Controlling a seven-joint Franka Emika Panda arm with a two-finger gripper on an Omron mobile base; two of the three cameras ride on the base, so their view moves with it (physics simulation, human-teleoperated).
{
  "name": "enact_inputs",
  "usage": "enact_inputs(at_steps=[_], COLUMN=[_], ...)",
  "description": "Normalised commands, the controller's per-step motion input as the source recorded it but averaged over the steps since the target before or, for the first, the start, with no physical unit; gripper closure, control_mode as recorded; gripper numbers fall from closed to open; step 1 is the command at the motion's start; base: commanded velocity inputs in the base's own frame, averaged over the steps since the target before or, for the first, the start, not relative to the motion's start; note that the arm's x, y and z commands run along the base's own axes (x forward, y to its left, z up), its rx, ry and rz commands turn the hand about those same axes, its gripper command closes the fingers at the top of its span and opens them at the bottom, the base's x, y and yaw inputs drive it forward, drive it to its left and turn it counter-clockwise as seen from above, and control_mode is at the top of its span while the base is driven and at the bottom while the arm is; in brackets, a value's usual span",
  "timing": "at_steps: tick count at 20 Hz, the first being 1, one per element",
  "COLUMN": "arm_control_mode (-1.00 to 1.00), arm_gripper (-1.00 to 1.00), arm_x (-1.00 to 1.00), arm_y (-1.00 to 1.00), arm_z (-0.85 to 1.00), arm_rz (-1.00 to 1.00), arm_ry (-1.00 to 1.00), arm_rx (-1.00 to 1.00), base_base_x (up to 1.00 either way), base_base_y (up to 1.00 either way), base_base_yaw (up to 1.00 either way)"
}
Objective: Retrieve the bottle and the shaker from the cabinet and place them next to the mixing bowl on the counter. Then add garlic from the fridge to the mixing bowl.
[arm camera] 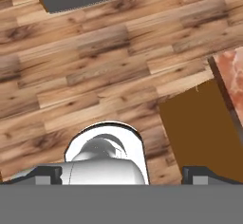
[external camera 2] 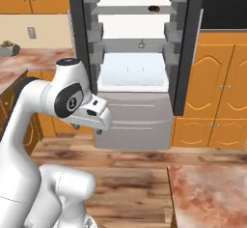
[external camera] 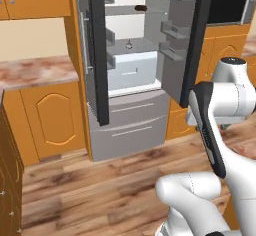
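Wood-grain flooring point(arm camera: 95, 61) is faced by the hand camera, so the claw point(arm camera: 123, 175) is judged to point downward, with its dark fingertips point(arm camera: 47, 174) set wide apart at the lower edge of that frame and nothing held between them. A grey fridge point(external camera: 132, 125) stands with both doors swung wide, at the upper centre of the left base view and of the right base view. On its grey, see-through lower shelf point(external camera 2: 140, 46) a small pale rounded object, taken to be the garlic point(external camera 2: 141, 44), is seen; a small dark oval item point(external camera 2: 154, 8) rests on the shelf above. The garlic therefore lies ahead of and above the claw, well apart from it, so the hand must be raised and turned toward the fridge opening before any reach. No long axis can be made out on so small a bulb. Marbled pink counter point(external camera 2: 212, 193) occupies the lower right of the right base view; orange panelled cabinets point(external camera 2: 219, 92) flank the fridge. The white arm point(external camera: 220, 105) is folded at the right.
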Motion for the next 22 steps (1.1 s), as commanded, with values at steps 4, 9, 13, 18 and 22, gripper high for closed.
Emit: enact_inputs(at_steps=[4,9,13,18,22], arm_control_mode=[1.00,1.00,1.00,1.00,1.00], arm_gripper=[-1.00,-1.00,-1.00,-1.00,-1.00], arm_x=[0.00,0.00,0.00,0.00,0.00], arm_y=[0.00,0.00,0.00,0.00,0.00], arm_z=[0.00,0.00,0.00,0.00,0.00], arm_rz=[0.00,0.00,0.00,0.00,0.00], arm_ry=[0.00,0.00,0.00,0.00,0.00], arm_rx=[0.00,0.00,0.00,0.00,0.00], base_base_x=[0.95,0.67,0.46,0.82,0.95], base_base_y=[-0.14,-0.45,-0.21,-0.01,-0.14], base_base_yaw=[0.03,0.04,0.02,0.15,0.17])
